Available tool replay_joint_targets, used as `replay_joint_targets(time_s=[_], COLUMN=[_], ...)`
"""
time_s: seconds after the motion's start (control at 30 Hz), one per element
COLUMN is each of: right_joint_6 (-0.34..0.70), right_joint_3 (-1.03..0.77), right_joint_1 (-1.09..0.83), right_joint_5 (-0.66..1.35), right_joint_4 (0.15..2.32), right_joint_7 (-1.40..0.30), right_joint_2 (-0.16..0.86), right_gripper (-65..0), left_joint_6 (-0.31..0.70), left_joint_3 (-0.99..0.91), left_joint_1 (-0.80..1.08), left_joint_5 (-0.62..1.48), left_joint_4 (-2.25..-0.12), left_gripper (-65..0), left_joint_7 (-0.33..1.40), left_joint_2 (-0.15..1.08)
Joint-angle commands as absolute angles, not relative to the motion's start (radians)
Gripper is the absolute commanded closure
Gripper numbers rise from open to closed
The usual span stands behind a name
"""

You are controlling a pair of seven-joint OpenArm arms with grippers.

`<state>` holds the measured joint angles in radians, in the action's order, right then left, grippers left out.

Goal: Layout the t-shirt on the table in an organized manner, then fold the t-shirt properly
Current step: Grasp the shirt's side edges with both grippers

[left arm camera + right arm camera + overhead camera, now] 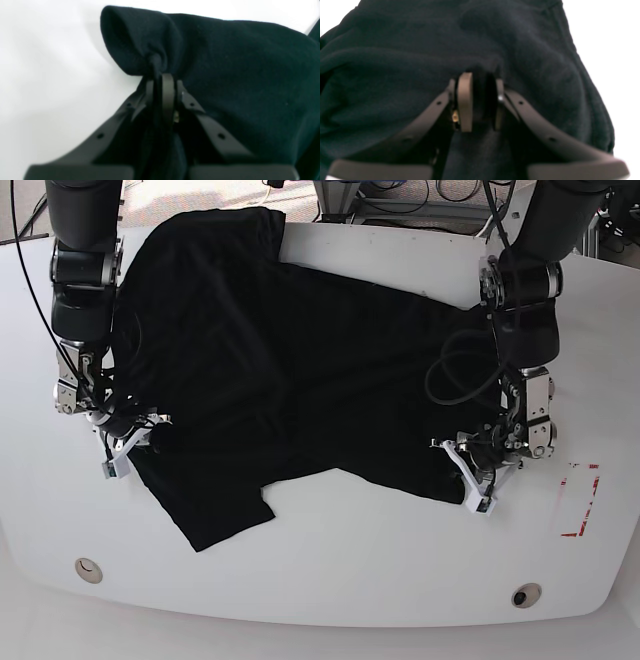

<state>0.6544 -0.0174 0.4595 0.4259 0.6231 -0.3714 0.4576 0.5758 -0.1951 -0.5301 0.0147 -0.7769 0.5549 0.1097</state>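
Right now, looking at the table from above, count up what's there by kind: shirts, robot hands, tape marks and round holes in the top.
t-shirt: 1
hands: 2, left hand and right hand
red tape rectangle: 1
round holes: 2, one and another
Total: 6

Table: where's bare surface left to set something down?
Free: the near strip of the table between the two round holes, below the t-shirt; far-right corner; beside the red tape rectangle. Crowded: the middle under the shirt, and both side edges where the left tool and right tool pinch cloth.
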Motion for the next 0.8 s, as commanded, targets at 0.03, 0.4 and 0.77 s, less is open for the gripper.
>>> replay_joint_targets(time_s=[0.03, 0.4, 0.77], right_joint_6=[0.647, 0.641, 0.638], right_joint_3=[-0.016, -0.016, -0.065], right_joint_1=[0.455, 0.455, 0.453], right_joint_5=[0.389, 0.389, 0.38], right_joint_4=[0.624, 0.624, 0.621], right_joint_7=[-0.435, -0.435, -0.435], right_joint_2=[0.466, 0.47, 0.484], right_gripper=[-12.2, -12.2, -12.2], left_joint_6=[0.578, 0.581, 0.581], left_joint_3=[-0.197, -0.197, -0.199], left_joint_1=[-0.536, -0.479, -0.392], left_joint_5=[0.028, 0.025, 0.028], left_joint_4=[-0.901, -1.052, -1.053], left_gripper=[0.0, 0.0, 0.0], left_joint_7=[0.535, 0.613, 0.608], left_joint_2=[0.119, 0.173, 0.252])
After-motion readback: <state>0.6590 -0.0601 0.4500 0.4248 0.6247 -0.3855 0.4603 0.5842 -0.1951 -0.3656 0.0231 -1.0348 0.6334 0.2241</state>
